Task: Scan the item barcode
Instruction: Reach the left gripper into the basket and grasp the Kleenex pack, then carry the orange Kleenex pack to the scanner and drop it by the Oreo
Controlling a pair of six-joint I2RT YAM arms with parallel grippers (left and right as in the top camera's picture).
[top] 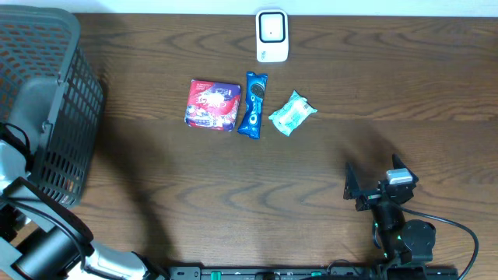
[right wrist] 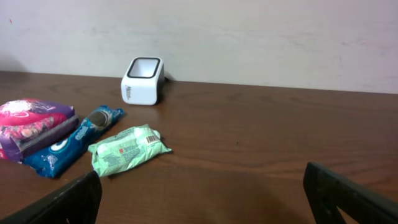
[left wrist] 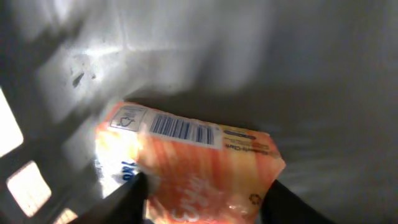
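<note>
Orange film packet (left wrist: 199,168) lies on basket (top: 70,101) floor, barcode (left wrist: 182,129) up | we judge it light, soft, slippery: take across its near end | left gripper (left wrist: 208,202) straddles that end, clamp we cannot tell | right gripper (right wrist: 205,190) wide open, empty

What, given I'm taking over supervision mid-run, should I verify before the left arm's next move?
1. Orange packet lies between the fingers of the left pincer: ok.
2. Fingers firmly clamped on the packet: cannot tell.
3. Barcode uncovered, facing the wrist camera: ok.
4. Room to lift out past the basket walls: cannot tell.
5. Scanner standing on the table, nothing on top of it: ok.
6. Right pincer open, empty, well clear of the scanner: ok.
</note>
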